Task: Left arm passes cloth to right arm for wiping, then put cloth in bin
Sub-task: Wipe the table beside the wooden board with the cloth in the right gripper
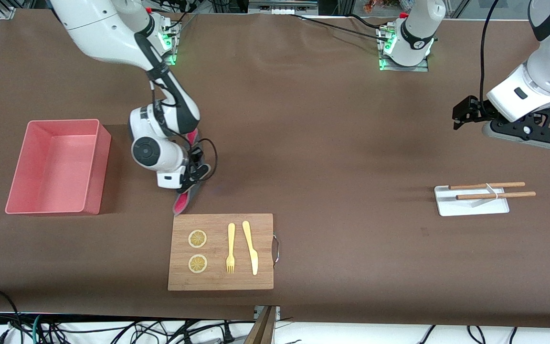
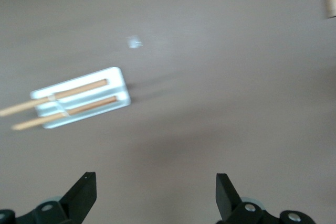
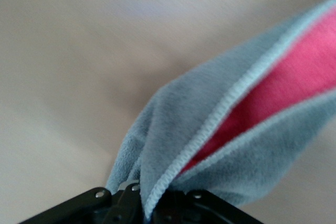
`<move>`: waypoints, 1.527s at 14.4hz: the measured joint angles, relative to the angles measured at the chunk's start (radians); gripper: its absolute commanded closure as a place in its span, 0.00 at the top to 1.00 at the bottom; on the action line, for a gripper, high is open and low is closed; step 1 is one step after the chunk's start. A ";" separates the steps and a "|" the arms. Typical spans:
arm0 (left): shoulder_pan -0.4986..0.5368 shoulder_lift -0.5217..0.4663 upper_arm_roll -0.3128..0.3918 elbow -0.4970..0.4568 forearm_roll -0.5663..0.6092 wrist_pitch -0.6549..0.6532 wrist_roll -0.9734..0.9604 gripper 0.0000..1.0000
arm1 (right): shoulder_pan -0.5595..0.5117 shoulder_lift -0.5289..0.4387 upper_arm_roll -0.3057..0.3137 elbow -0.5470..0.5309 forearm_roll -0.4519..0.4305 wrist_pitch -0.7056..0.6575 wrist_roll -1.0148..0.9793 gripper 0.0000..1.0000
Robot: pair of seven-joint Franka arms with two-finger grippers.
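My right gripper (image 1: 194,177) is shut on the cloth (image 1: 185,199), a rag that is grey on one face and pink-red on the other. The cloth's free end trails down to the brown table, just off the corner of the wooden cutting board (image 1: 220,282). In the right wrist view the cloth (image 3: 210,129) fans out from the shut right gripper (image 3: 149,203), folded so the pink face lies inside. The pink bin (image 1: 97,162) stands beside this arm, toward the right arm's end of the table. My left gripper (image 1: 523,137) waits open and empty over bare table; the left wrist view shows the left gripper (image 2: 156,179) with nothing between its black fingers.
The cutting board carries two lemon slices (image 1: 197,239), a yellow fork (image 1: 230,248) and a yellow knife (image 1: 251,247). A small white tray (image 1: 470,208) with two wooden sticks (image 1: 490,185) lies toward the left arm's end; the same tray (image 2: 118,77) shows in the left wrist view.
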 measured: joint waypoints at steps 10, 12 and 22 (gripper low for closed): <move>0.035 -0.012 0.003 0.035 0.063 -0.081 0.003 1.00 | 0.219 0.103 0.008 0.251 0.125 -0.048 0.450 0.00; 0.035 -0.012 0.002 0.035 0.063 -0.083 0.003 1.00 | 0.235 0.102 0.008 0.275 0.131 -0.068 0.504 0.00; 0.027 -0.012 -0.023 0.039 0.064 -0.083 0.003 1.00 | 0.041 0.058 -0.070 0.203 0.130 -0.246 0.135 0.00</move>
